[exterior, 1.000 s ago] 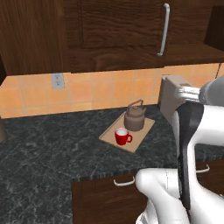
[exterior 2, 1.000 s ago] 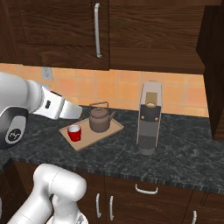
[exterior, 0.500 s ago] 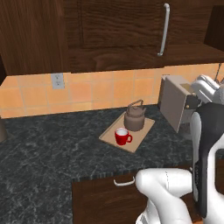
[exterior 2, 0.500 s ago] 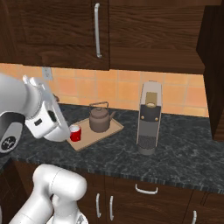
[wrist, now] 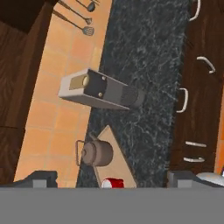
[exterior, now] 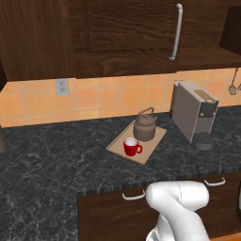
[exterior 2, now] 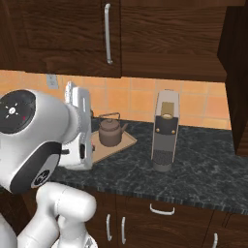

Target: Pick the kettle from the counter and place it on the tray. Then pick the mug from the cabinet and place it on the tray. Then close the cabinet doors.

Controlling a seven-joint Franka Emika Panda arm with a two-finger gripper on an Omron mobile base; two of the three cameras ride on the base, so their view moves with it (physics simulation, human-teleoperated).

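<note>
The brownish-grey kettle [exterior: 145, 126] and the red mug [exterior: 132, 147] both stand on the light-tan tray [exterior: 155, 138], which lies on the dark marbled counter [exterior: 56, 155]. In the hand view the kettle [wrist: 97, 152], mug [wrist: 114, 183] and tray [wrist: 118, 164] lie far below my gripper [wrist: 111, 177]. Its fingertips [wrist: 41, 177] stand wide apart, open, holding nothing. Both cabinet doors [exterior: 127, 33] are shut, one with a white bar handle [exterior: 176, 30]. In the right base view my arm hides the mug, beside the kettle [exterior 2: 109, 133].
A boxy grey-brown coffee machine [exterior: 193, 110] stands right of the tray. Drawers with white handles [wrist: 197, 87] run below the counter edge. Utensils [wrist: 81, 19] hang on the tiled wall. An outlet [exterior: 61, 86] sits on the backsplash.
My arm has swung back from the cabinet, out of the left base view and close to the right base camera. Kettle, mug and tray have not moved.
</note>
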